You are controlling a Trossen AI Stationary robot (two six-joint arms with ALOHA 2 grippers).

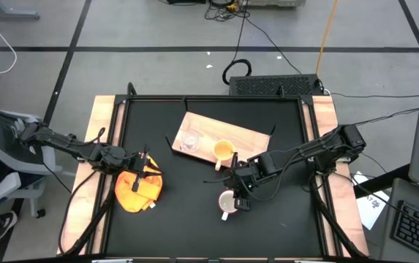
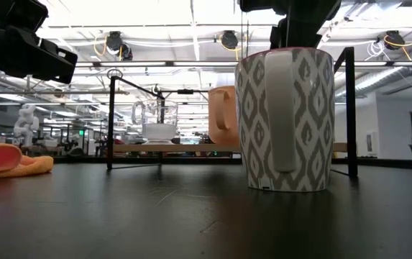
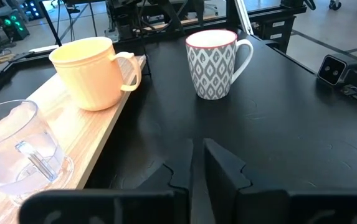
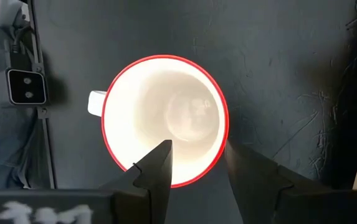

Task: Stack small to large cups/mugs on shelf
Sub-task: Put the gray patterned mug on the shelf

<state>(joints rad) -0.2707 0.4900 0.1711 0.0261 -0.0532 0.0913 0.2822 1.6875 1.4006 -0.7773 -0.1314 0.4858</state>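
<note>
The white mug (image 4: 166, 118), patterned grey with a red rim, stands upright on the black tabletop, its handle (image 2: 281, 108) toward the near edge. My right gripper (image 4: 198, 149) hovers over it, pointing down and open, with one finger over the mug's inside and the other outside its rim. The yellow-orange mug (image 1: 224, 151) and the tiny clear glass cup (image 1: 189, 139) stand on the light-wood shelf board (image 1: 249, 139). My left gripper (image 1: 145, 169) is shut above the orange cloth (image 1: 137, 188).
A black metal frame (image 2: 110, 122) rims the tabletop, with wooden side rails (image 1: 103, 131) beyond it. A small camera unit (image 3: 333, 68) sits at the near edge. Bare black tabletop (image 1: 194, 226) lies toward the near edge.
</note>
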